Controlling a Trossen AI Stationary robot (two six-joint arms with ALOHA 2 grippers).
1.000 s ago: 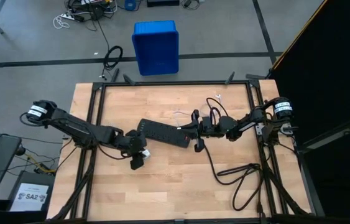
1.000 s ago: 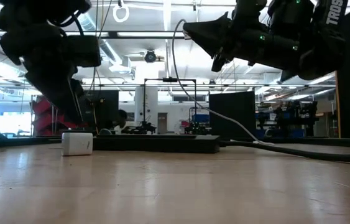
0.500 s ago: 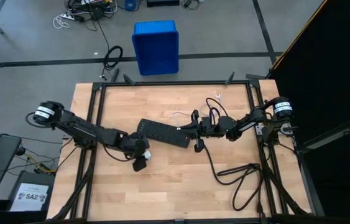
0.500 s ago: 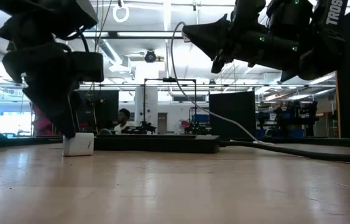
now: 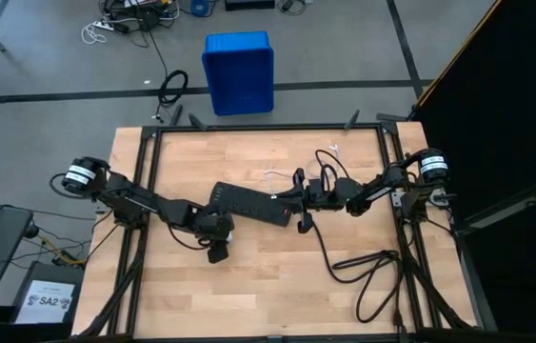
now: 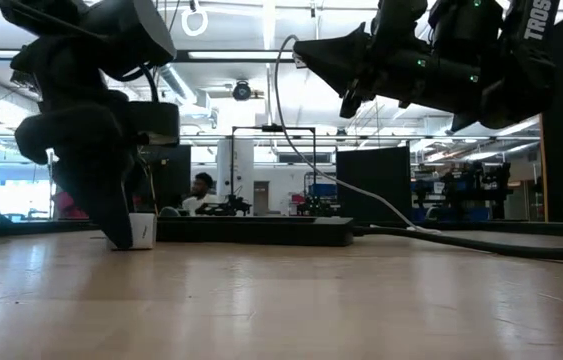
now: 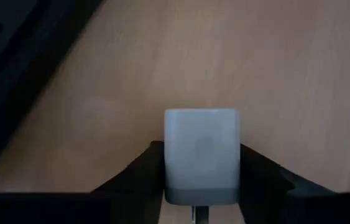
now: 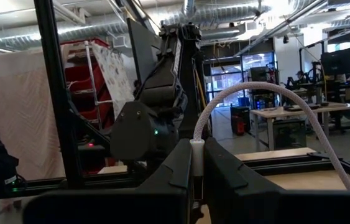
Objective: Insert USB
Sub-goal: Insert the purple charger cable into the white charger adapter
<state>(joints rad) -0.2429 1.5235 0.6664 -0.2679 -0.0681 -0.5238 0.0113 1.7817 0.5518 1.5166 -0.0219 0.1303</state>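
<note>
Beside the long black power strip (image 5: 251, 203), the left gripper (image 7: 202, 163) clamps a small white cube charger (image 7: 202, 154); the right gripper (image 8: 198, 163) pinches the thin white USB cable (image 8: 274, 99).

On the light wooden surface (image 5: 258, 276) a long black power strip (image 5: 248, 203) lies mid-way. Just in front of its left end sits a small white cube charger (image 5: 224, 235) — the left claw (image 5: 216, 242) flanks it. The right claw (image 5: 298, 202) hangs at the strip's right end — the thin white USB cable (image 8: 274, 118) runs from it.
</note>
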